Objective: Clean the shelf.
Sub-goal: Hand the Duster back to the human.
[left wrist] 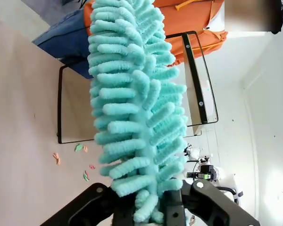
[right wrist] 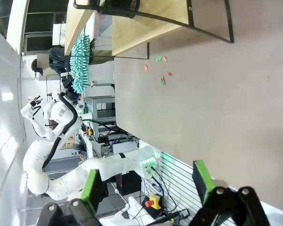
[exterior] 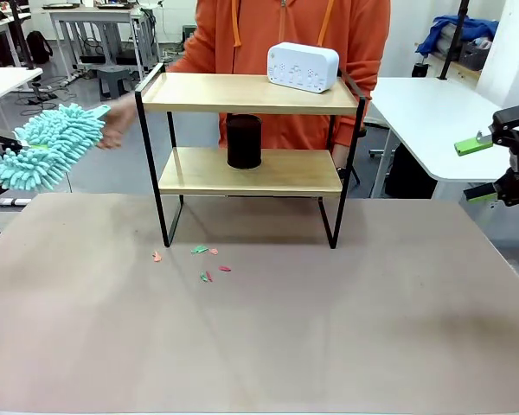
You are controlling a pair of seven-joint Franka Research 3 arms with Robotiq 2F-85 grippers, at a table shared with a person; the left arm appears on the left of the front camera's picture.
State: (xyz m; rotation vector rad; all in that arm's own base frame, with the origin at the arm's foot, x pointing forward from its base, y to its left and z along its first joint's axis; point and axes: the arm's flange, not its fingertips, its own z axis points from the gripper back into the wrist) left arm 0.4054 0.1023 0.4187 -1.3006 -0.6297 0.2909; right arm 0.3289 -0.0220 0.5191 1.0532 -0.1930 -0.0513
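The shelf [exterior: 251, 93] stands at the far middle of the table, two wooden boards in a black frame. A white box [exterior: 303, 67] rests on its top board and a black cylinder [exterior: 244, 141] on the lower one. Left of the shelf, at top-board height, my left gripper [left wrist: 151, 207] is shut on the head of a teal fluffy duster [exterior: 48, 145] [left wrist: 137, 108]. A person's hand [exterior: 117, 121] is close to the duster's handle. Off the table's right edge my right gripper [exterior: 477, 171] [right wrist: 147, 188] hangs open, holding nothing. The shelf [right wrist: 132, 28] and duster [right wrist: 80, 61] also show far off in the right wrist view.
Several small coloured scraps [exterior: 203, 262] [left wrist: 70, 160] [right wrist: 160, 70] lie on the brown tabletop [exterior: 329, 328] just in front of the shelf's left legs. A person in an orange top [exterior: 285, 26] stands behind the shelf. A white side table [exterior: 432, 112] is at the back right.
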